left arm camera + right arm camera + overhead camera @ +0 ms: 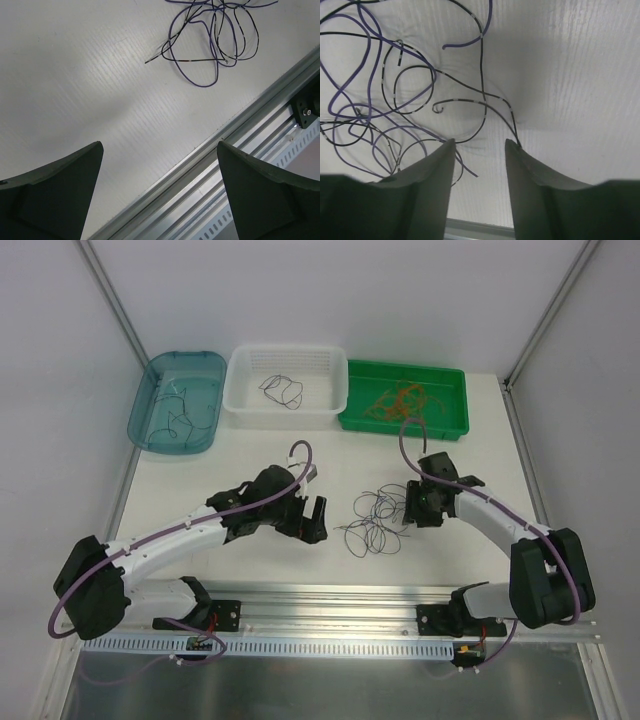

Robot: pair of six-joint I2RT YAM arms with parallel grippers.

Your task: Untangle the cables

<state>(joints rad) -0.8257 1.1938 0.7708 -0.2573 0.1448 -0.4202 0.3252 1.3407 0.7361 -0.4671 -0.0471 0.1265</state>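
White ribbed table [250, 455] between plain white walls [350, 300], with one grooved aluminium rail [330, 595] along the near edge. Three containers in a row at the far edge: one translucent teal bin [185, 357] on the left with dark cables [178, 410] inside, one white basket [285, 416] in the middle with dark cable loops [281, 392], and one green tray [400, 426] on the right with orange cables [400, 400]. One loose tangle of thin purple and black cables [375, 520] on the bare table, between two claws and well apart from the containers. Left claw [311, 523] just left of the tangle, not touching it, fingers spread wide. Right claw [418, 508] at the tangle's right edge, fingers partly apart, a black strand crossing just ahead of the tips, nothing clamped.
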